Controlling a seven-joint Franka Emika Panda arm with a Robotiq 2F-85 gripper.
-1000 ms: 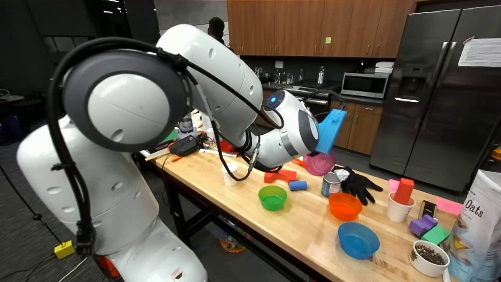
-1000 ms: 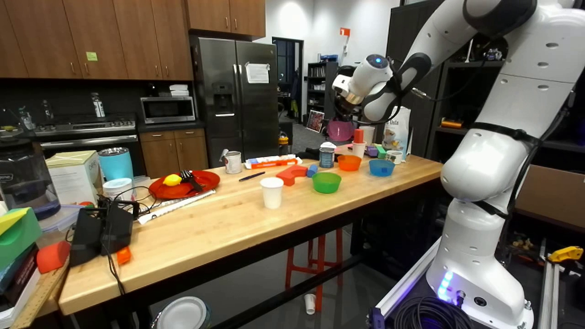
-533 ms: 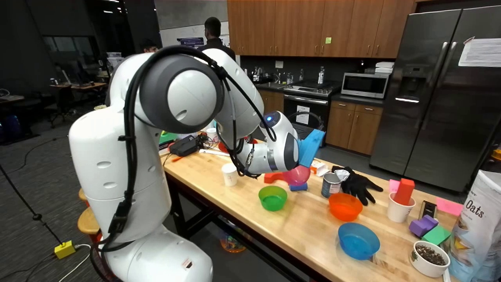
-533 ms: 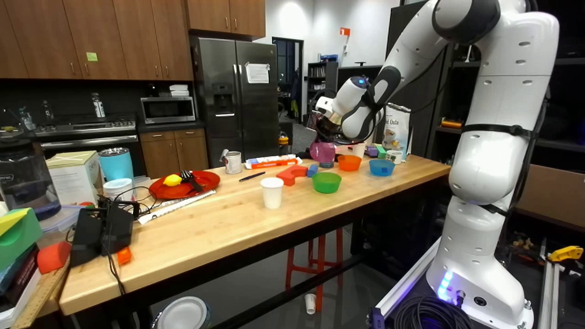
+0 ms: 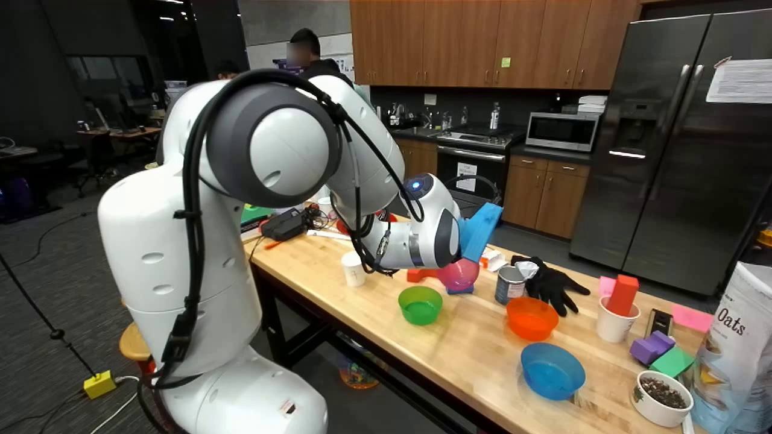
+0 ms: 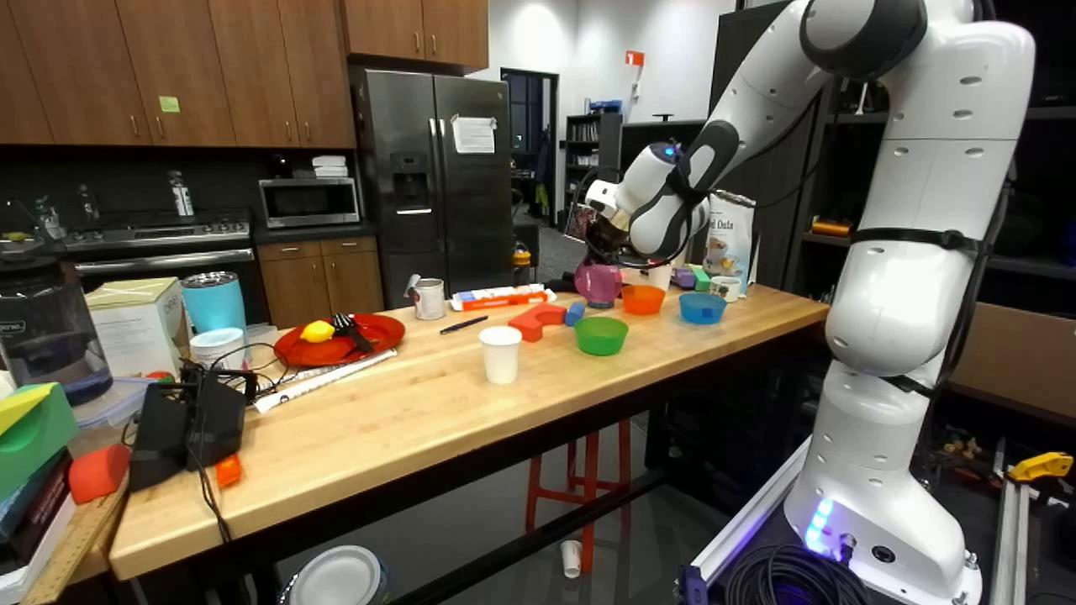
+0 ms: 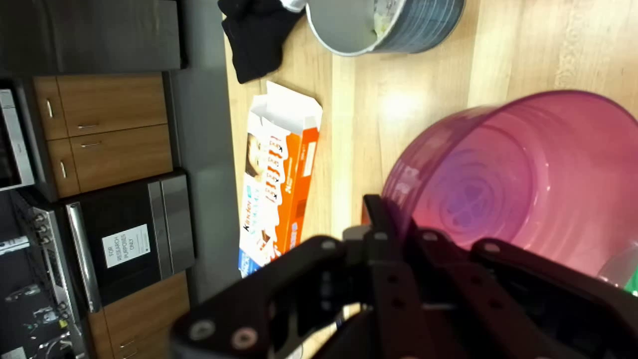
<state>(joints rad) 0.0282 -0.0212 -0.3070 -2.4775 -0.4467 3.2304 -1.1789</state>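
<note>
One pink bowl (image 7: 518, 174) tilted over the bench (image 5: 464, 343), jaws clamped tight on its rim. Only the wrist view lets you read "Kinder" on the box (image 7: 279, 184) and "FOR RESEARCH PURPOSES ONLY" on the oven sign (image 7: 125, 245); the bag (image 5: 731, 346) marked "Oats" shows just in both exterior views.

The tool (image 7: 391, 219) is black; the held bowl (image 7: 518, 184), translucent magenta. From that bowl, I read in an exterior view: eight o'clock, green bowl (image 5: 420, 306); four o'clock, orange bowl (image 5: 532, 319). The table (image 5: 446, 355) shows pale wood grain; the carton (image 7: 274, 189), white, orange and blue.
</note>
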